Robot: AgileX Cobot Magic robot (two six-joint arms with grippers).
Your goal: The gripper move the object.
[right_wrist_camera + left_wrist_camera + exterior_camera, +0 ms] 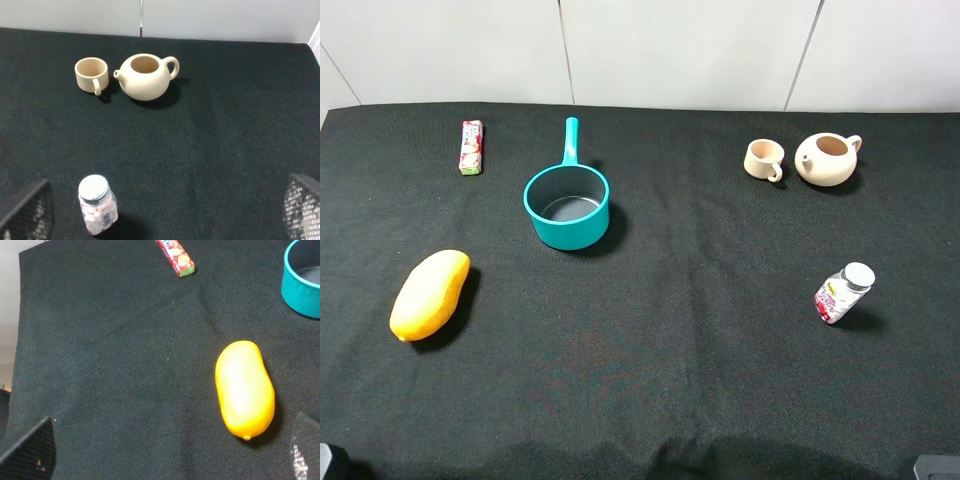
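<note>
The object, a squat beige teapot [827,158] with no lid, stands at the back right of the black cloth with its spout toward a small beige cup [764,160]. The right wrist view shows the same teapot [146,76] and cup [92,75] well ahead of my right gripper [164,215]. Its mesh-faced fingers [26,212] stand wide apart with nothing between them. My left gripper [165,460] is open too, near the front left, with a yellow mango [245,388] lying just ahead of it.
A pill bottle [843,292] with a white cap stands at the right, between the teapot and the front edge. A teal saucepan [566,203] sits at centre left, a candy pack [471,147] at the back left, the mango [430,294] at the left.
</note>
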